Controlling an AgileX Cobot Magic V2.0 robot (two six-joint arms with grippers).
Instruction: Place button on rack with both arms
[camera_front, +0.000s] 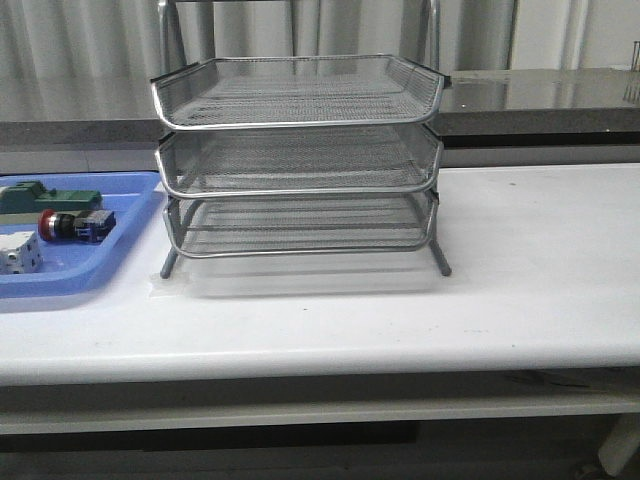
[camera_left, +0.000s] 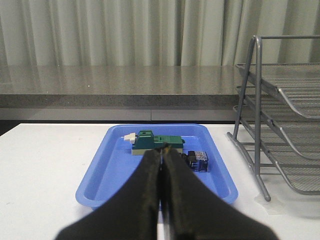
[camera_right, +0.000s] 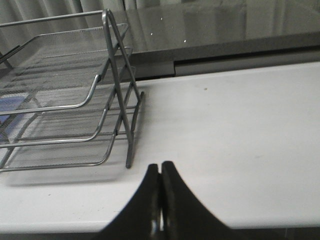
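The button (camera_front: 75, 224), with a red head and a blue rear block, lies on its side in the blue tray (camera_front: 70, 285) at the table's left. In the left wrist view its blue block (camera_left: 196, 161) shows just beside my left gripper (camera_left: 163, 148), which is shut and empty, well short of the tray. The silver three-tier rack (camera_front: 300, 160) stands mid-table with all tiers bare. My right gripper (camera_right: 160, 166) is shut on nothing above the white table, with the rack's leg (camera_right: 131, 145) ahead of it. Neither arm shows in the front view.
A green flat part (camera_front: 50, 197) and a white dice-like block (camera_front: 18, 252) share the blue tray with the button. A grey counter (camera_front: 540, 95) and curtains run behind the white table (camera_front: 540, 260).
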